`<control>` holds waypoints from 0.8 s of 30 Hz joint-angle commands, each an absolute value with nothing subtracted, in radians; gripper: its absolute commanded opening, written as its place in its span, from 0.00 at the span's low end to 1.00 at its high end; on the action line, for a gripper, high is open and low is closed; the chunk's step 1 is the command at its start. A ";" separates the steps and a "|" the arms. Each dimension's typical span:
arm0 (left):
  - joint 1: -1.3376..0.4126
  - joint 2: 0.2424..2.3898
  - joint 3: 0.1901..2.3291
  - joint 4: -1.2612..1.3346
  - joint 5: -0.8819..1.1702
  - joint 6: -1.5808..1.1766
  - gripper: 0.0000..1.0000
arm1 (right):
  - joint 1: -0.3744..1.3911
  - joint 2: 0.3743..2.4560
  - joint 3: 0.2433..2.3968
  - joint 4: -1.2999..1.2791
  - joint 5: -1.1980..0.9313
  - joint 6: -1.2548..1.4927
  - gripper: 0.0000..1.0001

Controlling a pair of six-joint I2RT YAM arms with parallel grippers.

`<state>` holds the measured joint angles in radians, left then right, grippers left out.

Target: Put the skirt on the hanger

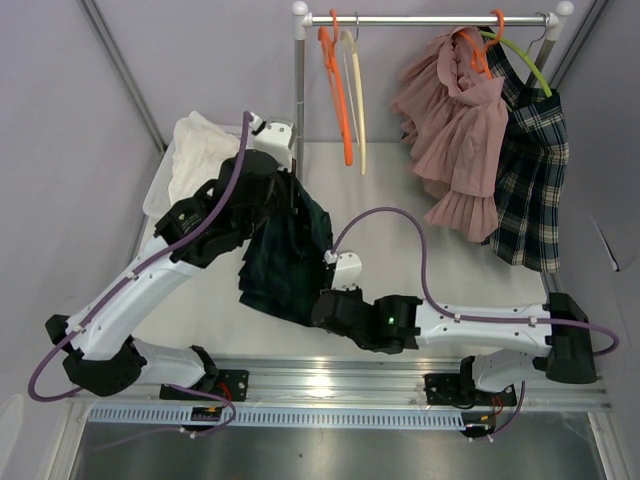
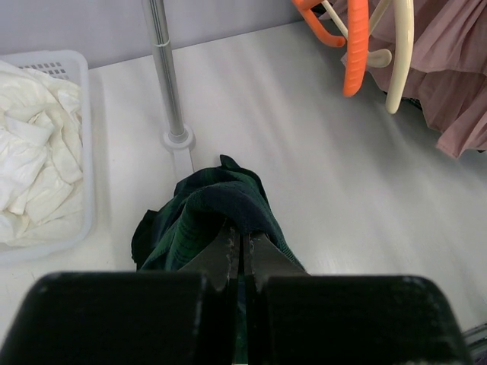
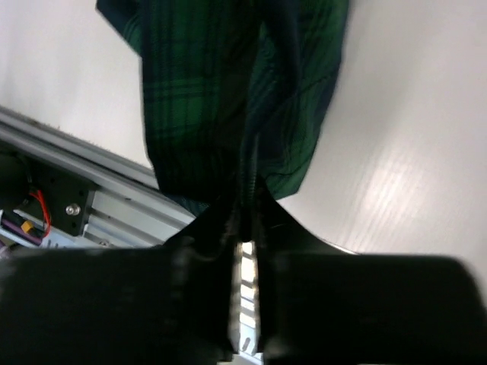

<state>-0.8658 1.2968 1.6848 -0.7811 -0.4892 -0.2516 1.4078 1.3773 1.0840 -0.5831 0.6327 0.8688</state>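
Observation:
A dark green plaid skirt [image 1: 285, 250] hangs between my two grippers above the table. My left gripper [image 1: 290, 188] is shut on its upper edge, near the rack's left post; in the left wrist view [image 2: 242, 239] the cloth [image 2: 209, 213] drapes over the closed fingers. My right gripper [image 1: 322, 305] is shut on the skirt's lower edge; in the right wrist view [image 3: 245, 201] the plaid cloth [image 3: 221, 84] hangs from the pinched fingers. An empty orange hanger [image 1: 338, 85] and a cream hanger [image 1: 356, 95] hang on the rail [image 1: 430, 19].
A white basket of white cloth [image 1: 195, 155] stands at the back left. A pink ruffled skirt [image 1: 455, 130] and a navy plaid skirt [image 1: 528, 170] hang at the rail's right end. The rack's left post [image 1: 299, 90] stands right by my left gripper.

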 commanded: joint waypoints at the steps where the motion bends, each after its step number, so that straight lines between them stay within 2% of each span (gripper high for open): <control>1: -0.873 1.230 1.706 -0.767 -0.482 -0.229 0.00 | 1.391 1.273 1.075 -0.679 0.738 0.913 0.00; 9: -0.873 1.172 1.744 -0.868 -0.422 -0.204 0.00 | 1.218 1.004 1.161 -0.853 0.798 0.789 0.00; 17: -0.873 1.137 1.769 -0.934 -0.380 -0.201 0.00 | 0.982 1.012 1.465 -0.888 0.697 0.499 0.00; 21: -0.870 1.121 1.694 -0.942 -0.390 -0.207 0.00 | 0.920 1.028 1.442 -0.874 0.594 0.466 0.00; 24: -0.845 1.098 1.542 -0.905 -0.359 -0.238 0.00 | 0.891 1.020 1.347 -0.842 0.522 0.475 0.00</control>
